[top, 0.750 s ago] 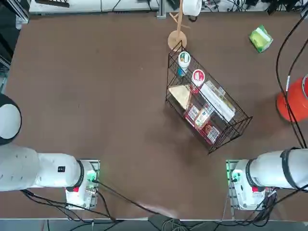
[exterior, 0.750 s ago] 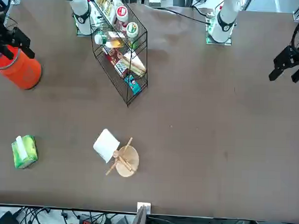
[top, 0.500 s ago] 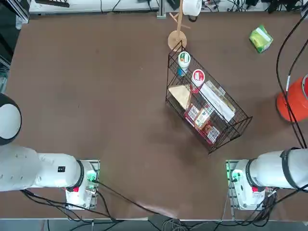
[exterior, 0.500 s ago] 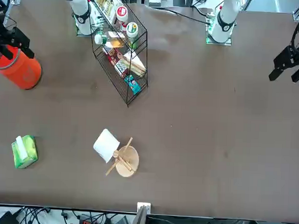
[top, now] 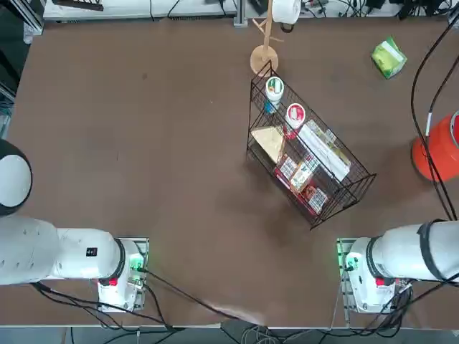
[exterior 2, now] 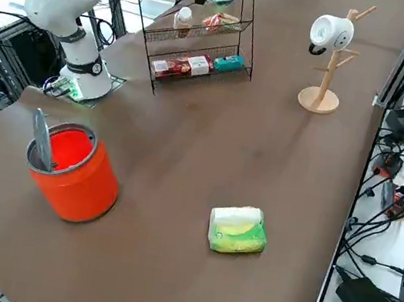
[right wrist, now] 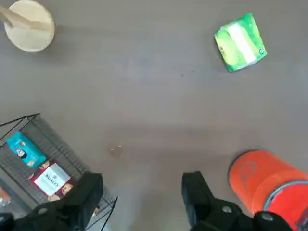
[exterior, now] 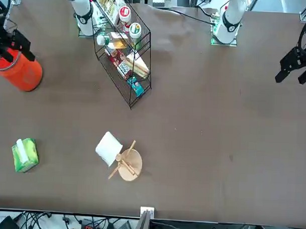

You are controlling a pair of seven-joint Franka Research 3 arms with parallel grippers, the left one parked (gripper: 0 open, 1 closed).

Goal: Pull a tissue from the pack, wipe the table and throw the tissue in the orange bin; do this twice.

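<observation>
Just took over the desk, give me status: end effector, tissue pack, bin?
Right end effector open, empty, high above table. Pack untouched, tissue showing. Orange bin beside it. Path clear.

The pack (exterior 2: 237, 230) lies on the table (exterior 2: 279, 157), near the orange bin (exterior 2: 73, 172).

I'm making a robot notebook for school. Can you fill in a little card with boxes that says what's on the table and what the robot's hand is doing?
pack: green tissue pack lying flat on the table, untouched
orange bin: orange bin upright, apart from the pack
wire basket: black wire basket holding snack packets, mid-table
mug stand: wooden mug stand with a white mug hanging on it
right end effector: right end effector open, empty, hovering high over the table near the bin
task progress: no tissue pulled yet
</observation>
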